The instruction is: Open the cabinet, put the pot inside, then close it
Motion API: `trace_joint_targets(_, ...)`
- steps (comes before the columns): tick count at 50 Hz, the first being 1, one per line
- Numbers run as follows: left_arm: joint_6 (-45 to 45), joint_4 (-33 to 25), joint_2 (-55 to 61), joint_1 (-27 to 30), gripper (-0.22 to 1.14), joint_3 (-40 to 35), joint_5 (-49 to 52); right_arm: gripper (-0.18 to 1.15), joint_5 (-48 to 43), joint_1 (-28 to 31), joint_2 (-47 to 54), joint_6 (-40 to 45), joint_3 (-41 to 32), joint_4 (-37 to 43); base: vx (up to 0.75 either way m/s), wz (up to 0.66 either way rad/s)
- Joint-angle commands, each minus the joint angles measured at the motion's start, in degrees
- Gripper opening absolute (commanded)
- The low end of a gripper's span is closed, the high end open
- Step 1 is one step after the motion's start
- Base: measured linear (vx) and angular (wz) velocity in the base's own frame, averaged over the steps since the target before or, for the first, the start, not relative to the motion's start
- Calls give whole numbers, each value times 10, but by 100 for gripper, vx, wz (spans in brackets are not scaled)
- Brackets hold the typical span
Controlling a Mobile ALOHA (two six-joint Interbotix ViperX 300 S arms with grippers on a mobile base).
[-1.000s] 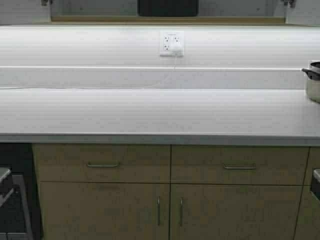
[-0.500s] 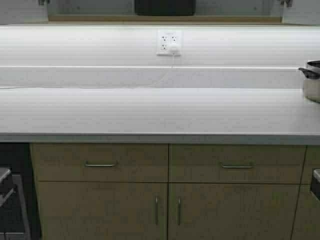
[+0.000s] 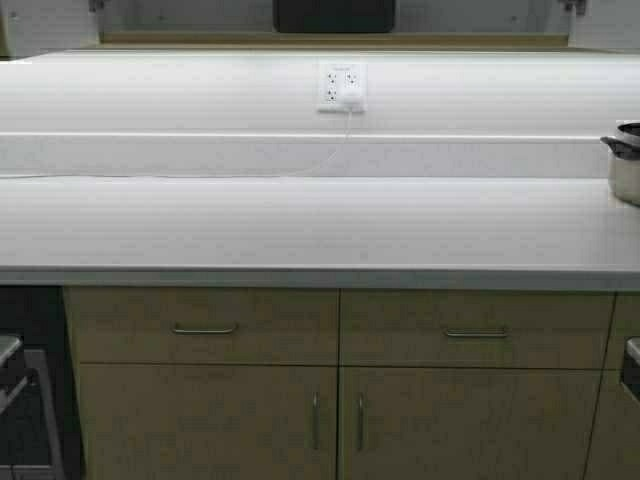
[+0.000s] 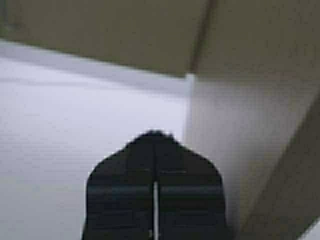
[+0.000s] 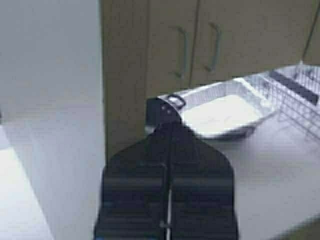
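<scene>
1. Counter (image 3: 320, 225): long and pale, spanning the high view; a wall socket (image 3: 343, 87) with a plugged-in cord sits on the backsplash behind it.
2. Pot (image 3: 334, 14): a dark shape at the top edge, inside the open cabinet (image 3: 330, 38).
3. Steel pot (image 3: 626, 165): at the counter's right edge.
4. Drawers (image 3: 205, 327) and base doors below the counter.
5. Left gripper (image 4: 155, 150): fingers pressed together, empty, near a tan panel.
6. Right gripper (image 5: 169, 145): fingers together, empty; a foil tray (image 5: 222, 112) and a wire rack (image 5: 295, 87) lie beyond.
</scene>
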Motion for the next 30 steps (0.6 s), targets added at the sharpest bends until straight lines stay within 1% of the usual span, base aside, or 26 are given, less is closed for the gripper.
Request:
trace_joint_targets(1,1,-2,-62,-59,4,49,-12,6,-9,140,-40,-25,26,2,-1,-5)
trace_joint_targets(5,-1,-3,-85,-92,4,84,-23,6,-9,203,-69,-34,63,2,-1,-6)
trace_joint_targets(10,-2,-3,-119,-144,4,139,-40,6,-9,277,-116,-38,127,2,-1,-3)
trace_joint_targets(16,1,-2,-152,-186,4,188,-58,6,-9,344,-168,-28,206,2,1,2)
trace_joint_targets(21,1,-2,-183,-198,4,224,-64,6,-9,357,-193,-26,244,5,3,4)
trace_joint_targets(30,-2,-3,-236,-211,4,277,-67,6,-9,359,-239,-16,296,6,4,1)
